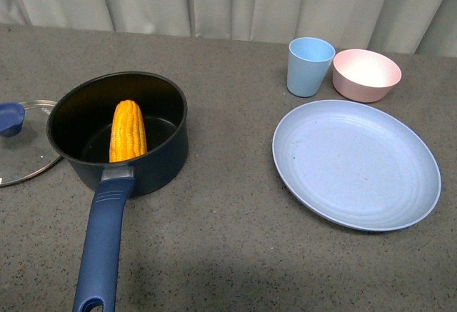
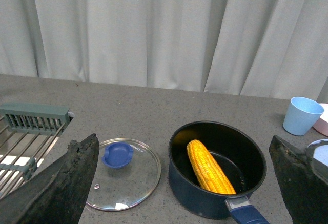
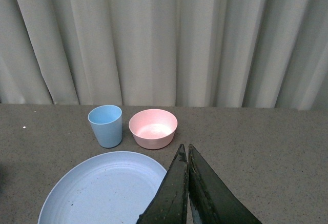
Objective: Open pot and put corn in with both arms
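The dark pot [image 1: 166, 163] stands uncovered at the left of the table, its long blue handle [image 1: 103, 244] pointing toward me. The yellow corn [image 1: 127, 132] leans inside it, one end on the bottom and the other against the rim. The glass lid [image 1: 27, 151] with its blue knob [image 1: 11, 118] lies flat on the table just left of the pot. In the left wrist view my left gripper [image 2: 183, 139] is open wide, raised and set back from the pot [image 2: 195, 198], corn [image 2: 209, 172] and lid [image 2: 128, 178]. My right gripper [image 3: 184, 147] is shut on nothing, above the table. Neither arm shows in the front view.
A large light blue plate [image 1: 357, 162] lies at the right, with a light blue cup [image 1: 309, 66] and a pink bowl [image 1: 365, 75] behind it. A grey-green dish rack [image 2: 31, 126] sits left of the lid. Pale curtains close off the table's far edge.
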Controlling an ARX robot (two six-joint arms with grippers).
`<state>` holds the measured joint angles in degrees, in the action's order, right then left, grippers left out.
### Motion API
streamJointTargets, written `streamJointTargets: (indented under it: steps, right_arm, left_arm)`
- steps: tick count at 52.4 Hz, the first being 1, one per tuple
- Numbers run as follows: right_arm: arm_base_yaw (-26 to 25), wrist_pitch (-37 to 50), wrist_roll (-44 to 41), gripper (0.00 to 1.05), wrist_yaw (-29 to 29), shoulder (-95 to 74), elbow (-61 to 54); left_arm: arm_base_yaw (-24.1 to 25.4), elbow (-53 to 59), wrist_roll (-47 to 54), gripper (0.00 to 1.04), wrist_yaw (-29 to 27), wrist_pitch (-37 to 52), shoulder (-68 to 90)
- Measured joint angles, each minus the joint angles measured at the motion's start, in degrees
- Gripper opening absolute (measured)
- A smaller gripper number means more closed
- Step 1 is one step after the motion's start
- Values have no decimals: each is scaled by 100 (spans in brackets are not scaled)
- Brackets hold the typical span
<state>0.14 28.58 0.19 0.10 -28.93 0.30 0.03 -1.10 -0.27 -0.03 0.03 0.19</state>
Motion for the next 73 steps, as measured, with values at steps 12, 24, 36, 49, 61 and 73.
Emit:
streamJointTargets:
  steps: [12, 24, 36, 49, 61, 73]
  right_arm:
    - [0, -702, 0, 1, 0, 745, 0]
    - [0, -1182, 0, 1, -2, 1235, 0]
    - [0, -1569, 0, 1, -2, 1628, 0]
    - [0, -2267, 0, 1, 0, 2214, 7]
    - [0, -2846, -2, 1, -15, 2863, 4]
    - [0, -2848, -11, 35, -15, 2868, 4]
  left_arm:
    - [0, 0, 0, 98, 2, 0, 0]
    - [0, 0, 0, 98, 2, 0, 0]
    - [0, 0, 0, 98, 2, 0, 0]
    - [0, 0, 0, 98, 2, 0, 0]
    - [0, 0, 0, 98, 0, 0, 0]
    - [0, 0, 0, 98, 0, 0, 0]
